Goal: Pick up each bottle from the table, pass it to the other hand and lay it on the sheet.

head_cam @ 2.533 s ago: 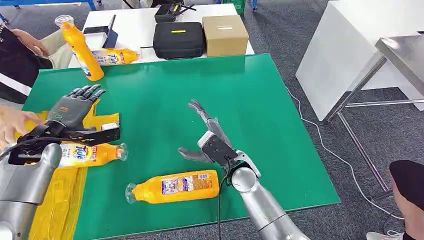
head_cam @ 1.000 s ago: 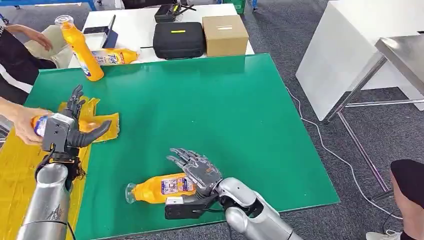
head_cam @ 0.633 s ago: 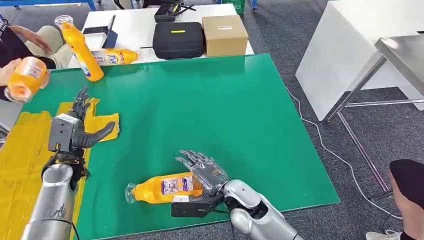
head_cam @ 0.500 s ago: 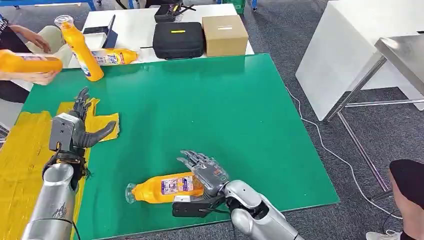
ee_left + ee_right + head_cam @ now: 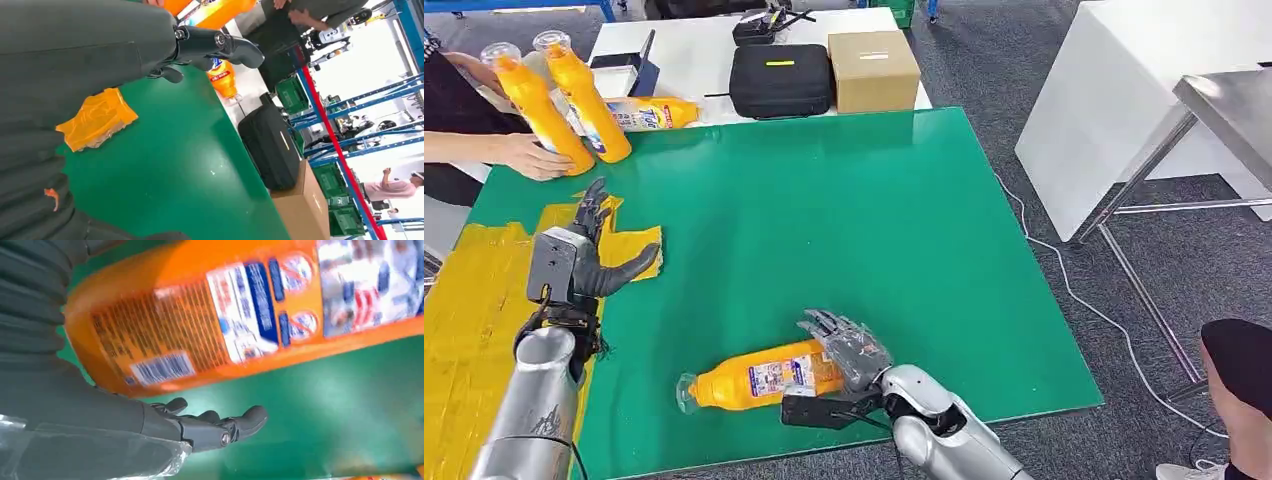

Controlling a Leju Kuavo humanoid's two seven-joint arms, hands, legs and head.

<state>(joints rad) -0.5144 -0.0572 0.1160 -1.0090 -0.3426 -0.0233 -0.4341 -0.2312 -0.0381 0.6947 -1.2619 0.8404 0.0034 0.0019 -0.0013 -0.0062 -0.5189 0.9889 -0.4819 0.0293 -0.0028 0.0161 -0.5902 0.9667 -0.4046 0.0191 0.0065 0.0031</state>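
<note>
Orange plastic meets the right hand (image 5: 849,352) near the counter's front edge: its fingers lie over the base end of a bottle (image 5: 764,376) that rests on its side on the green counter (image 5: 854,210). The right wrist view shows that bottle's label and barcode close against the palm, with the dark fingers (image 5: 220,425) stretched out beside it rather than wrapped round it. The bottle's clear cap points toward the robot's left. The hand does not grip it but only rests against it.

The left hand (image 5: 579,262) stands raised over the counter's left side, empty, thumb out and fingers spread. Just beyond it lies the yellow sheet (image 5: 464,300), which covers the left edge of the counter, with a crumpled corner beside the thumb.

At the far left corner a person's hand (image 5: 532,157) holds an upright orange bottle (image 5: 534,107), touching a second upright bottle (image 5: 584,95) next to it. Behind them, on a white table (image 5: 694,55), a third bottle (image 5: 649,113) lies on its side. A black case (image 5: 781,78) and a cardboard box (image 5: 874,68) sit there too.
</note>
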